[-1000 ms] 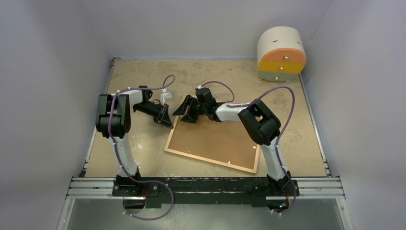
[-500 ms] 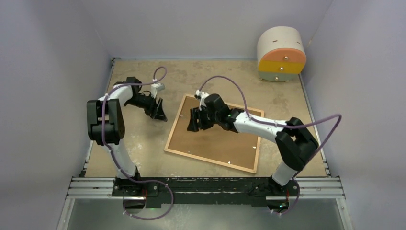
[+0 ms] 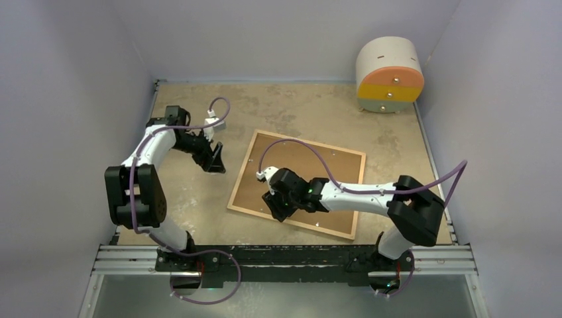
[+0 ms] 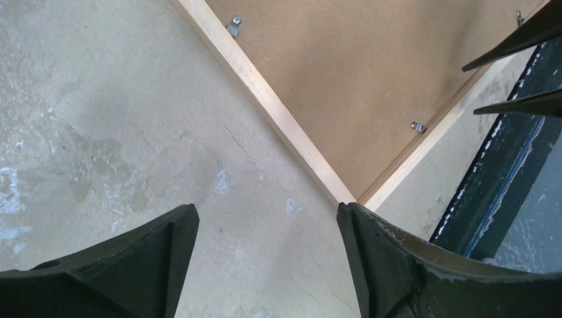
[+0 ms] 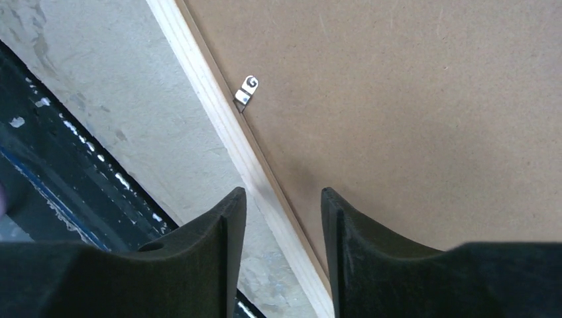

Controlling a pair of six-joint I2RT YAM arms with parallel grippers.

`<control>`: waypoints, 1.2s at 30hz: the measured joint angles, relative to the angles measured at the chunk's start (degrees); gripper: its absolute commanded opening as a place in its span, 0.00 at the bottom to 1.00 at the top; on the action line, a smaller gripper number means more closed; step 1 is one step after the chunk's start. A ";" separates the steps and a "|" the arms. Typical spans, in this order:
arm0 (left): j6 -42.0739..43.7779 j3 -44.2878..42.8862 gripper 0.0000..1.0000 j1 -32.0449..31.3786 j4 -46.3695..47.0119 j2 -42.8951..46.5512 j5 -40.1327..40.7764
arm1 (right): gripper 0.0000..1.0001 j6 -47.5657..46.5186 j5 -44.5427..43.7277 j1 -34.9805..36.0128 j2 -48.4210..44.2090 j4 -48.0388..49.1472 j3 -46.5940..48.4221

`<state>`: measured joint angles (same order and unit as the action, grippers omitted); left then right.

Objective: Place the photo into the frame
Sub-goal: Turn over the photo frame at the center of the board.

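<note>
Count one frame (image 3: 242, 175), back-up at mid-bench, long axis roughly left to right, slightly skewed; one brown backing panel (image 3: 318, 169) set in it. See no photo; possibly under the panel. Find right fingers (image 5: 283, 199) nearer, parted, empty, over the near moulding by a clip (image 5: 246, 89). Find left fingers (image 4: 265, 215) spread wide, released, off the left edge.

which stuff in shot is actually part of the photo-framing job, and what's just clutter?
Job: frame, lying back up; brown backing panel seated in it; metal retaining clips. Photo not in view.
Lying about: round drawer unit, at the far right corner.
</note>
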<state>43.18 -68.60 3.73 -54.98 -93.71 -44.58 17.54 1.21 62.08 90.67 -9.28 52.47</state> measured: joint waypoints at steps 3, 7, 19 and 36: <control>-0.02 0.61 0.83 0.00 -0.07 1.68 0.59 | 0.45 -0.55 -2.38 1.86 0.00 -0.42 0.00; -0.02 1.03 0.83 0.00 -0.13 3.08 1.46 | 0.45 -0.92 -5.11 5.03 0.52 -0.76 0.00; 1.77 4.13 0.85 0.00 0.57 8.31 4.48 | 0.25 -1.14 -10.32 7.67 2.97 -0.83 0.00; 31.28 21.68 0.93 0.00 5.79 44.54 1.01 | 0.00 -1.14 -9.55 6.51 3.87 -9.53 14.58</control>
<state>74.46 -46.92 3.73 -49.19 -49.17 -43.57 16.40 -8.34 68.60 94.54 -18.81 67.05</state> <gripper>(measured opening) 0.918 0.069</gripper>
